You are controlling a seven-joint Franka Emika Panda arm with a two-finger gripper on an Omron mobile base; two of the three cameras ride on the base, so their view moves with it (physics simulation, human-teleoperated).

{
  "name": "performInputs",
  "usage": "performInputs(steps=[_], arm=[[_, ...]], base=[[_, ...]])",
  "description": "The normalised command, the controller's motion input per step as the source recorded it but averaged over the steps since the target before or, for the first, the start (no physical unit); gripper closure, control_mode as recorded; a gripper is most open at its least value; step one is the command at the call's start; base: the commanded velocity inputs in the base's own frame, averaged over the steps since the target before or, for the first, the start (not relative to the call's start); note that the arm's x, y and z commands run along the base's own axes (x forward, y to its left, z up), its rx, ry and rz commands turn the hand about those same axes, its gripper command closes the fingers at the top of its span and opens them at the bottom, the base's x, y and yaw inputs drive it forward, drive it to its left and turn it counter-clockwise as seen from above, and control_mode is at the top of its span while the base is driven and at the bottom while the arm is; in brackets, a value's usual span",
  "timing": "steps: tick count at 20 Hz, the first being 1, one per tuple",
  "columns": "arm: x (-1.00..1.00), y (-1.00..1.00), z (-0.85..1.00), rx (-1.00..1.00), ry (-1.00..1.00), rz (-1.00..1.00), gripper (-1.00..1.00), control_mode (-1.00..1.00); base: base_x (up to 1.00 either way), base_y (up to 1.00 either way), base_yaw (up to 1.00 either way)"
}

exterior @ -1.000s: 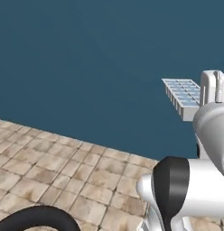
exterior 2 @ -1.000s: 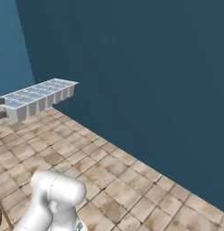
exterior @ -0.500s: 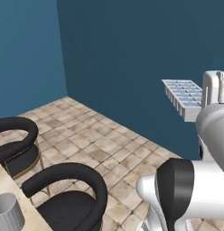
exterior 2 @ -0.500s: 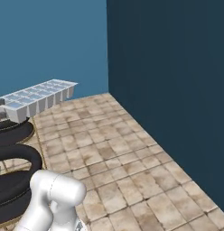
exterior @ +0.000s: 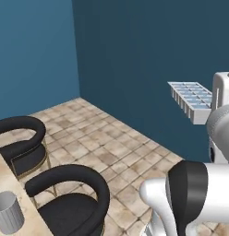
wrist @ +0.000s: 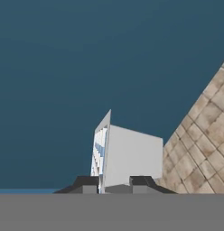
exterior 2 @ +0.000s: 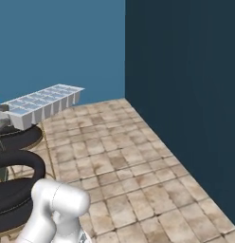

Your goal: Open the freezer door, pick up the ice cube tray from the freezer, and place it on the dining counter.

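The ice cube tray [exterior: 192, 98], white-grey with pale blue cells, hangs level in the air above the tiled floor, also visible as the tray [exterior 2: 44, 105] in the right base view. My gripper [wrist: 116, 184] is shut on the tray's near end, and the tray [wrist: 129, 155] stands end-on between the dark fingertips [wrist: 89, 182]. A corner of the beige dining counter [exterior: 2, 182] lies at the lower left, below and well left of the tray. The freezer and the freezer door are out of view.
Two round black stools [exterior: 69, 196] [exterior: 20, 140] stand along the counter edge, also seen as stools [exterior 2: 16, 182]. A grey ribbed cup [exterior: 8, 212] sits on the counter. Dark blue walls meet in a corner [exterior: 75, 50] ahead; tiled floor [exterior 2: 138, 171] lies open to the right.
The whole picture has swung, so the cameras moved: the wall corner, stools and counter have come into view. The tray stays in the same grip, at the same place in both base views.
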Motion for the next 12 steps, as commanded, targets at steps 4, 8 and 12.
performInputs(steps=[4,8,12], arm=[[0.00,0.00,0.00,0.00,0.00,0.00,1.00,1.00],[0.00,0.00,0.00,0.00,0.00,0.00,1.00,1.00],[0.00,0.00,0.00,0.00,0.00,0.00,1.00,1.00]], base=[[-0.36,0.47,0.64],[-0.49,0.34,0.63],[-0.52,0.03,0.51]])
